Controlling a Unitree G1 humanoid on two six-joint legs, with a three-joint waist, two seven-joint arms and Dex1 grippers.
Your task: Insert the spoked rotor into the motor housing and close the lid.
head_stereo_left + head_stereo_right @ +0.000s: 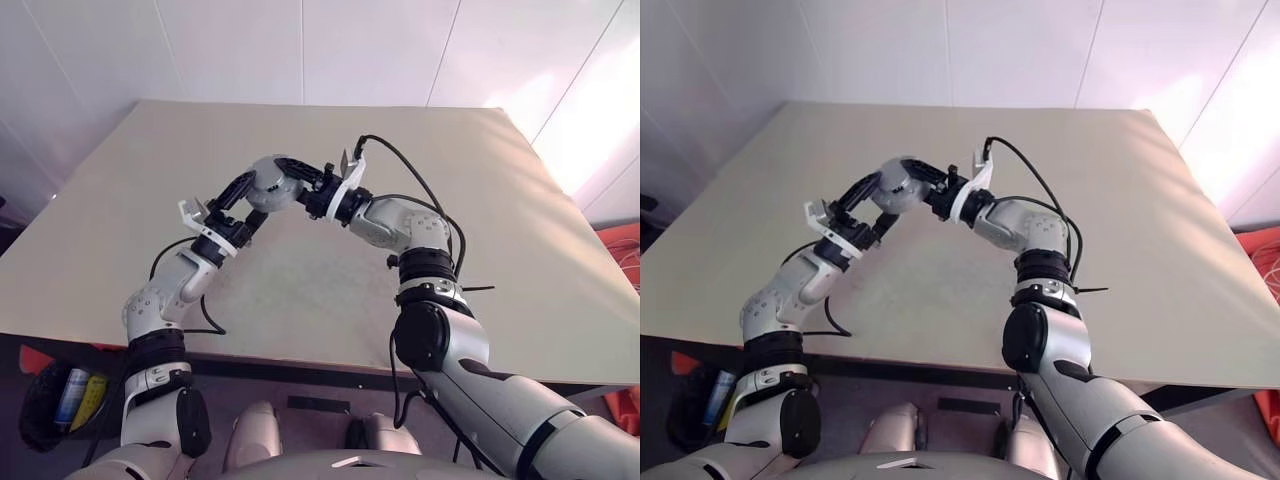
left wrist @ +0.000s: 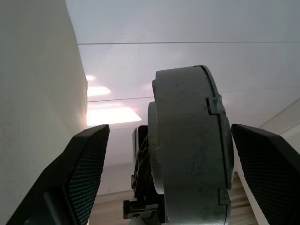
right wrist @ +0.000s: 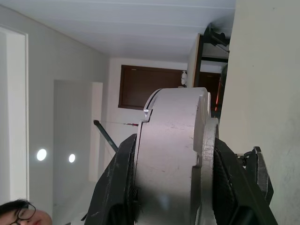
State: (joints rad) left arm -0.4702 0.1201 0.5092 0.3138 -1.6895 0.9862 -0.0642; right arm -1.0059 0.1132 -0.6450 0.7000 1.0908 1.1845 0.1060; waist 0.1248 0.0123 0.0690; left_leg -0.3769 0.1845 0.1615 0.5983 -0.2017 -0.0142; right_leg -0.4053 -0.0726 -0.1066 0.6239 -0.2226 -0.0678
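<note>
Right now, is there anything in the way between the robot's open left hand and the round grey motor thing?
Nothing visible. The motor housing, lid shut, sits right between the left gripper's open fingers, with bare gaps on both sides. The right gripper clamps it above the table.

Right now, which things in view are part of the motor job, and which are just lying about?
Job:
- motor housing with the lid shut
- right gripper, clamped on it
- left gripper, open around it

Lying about:
- cans in a pouch beside the table
</note>
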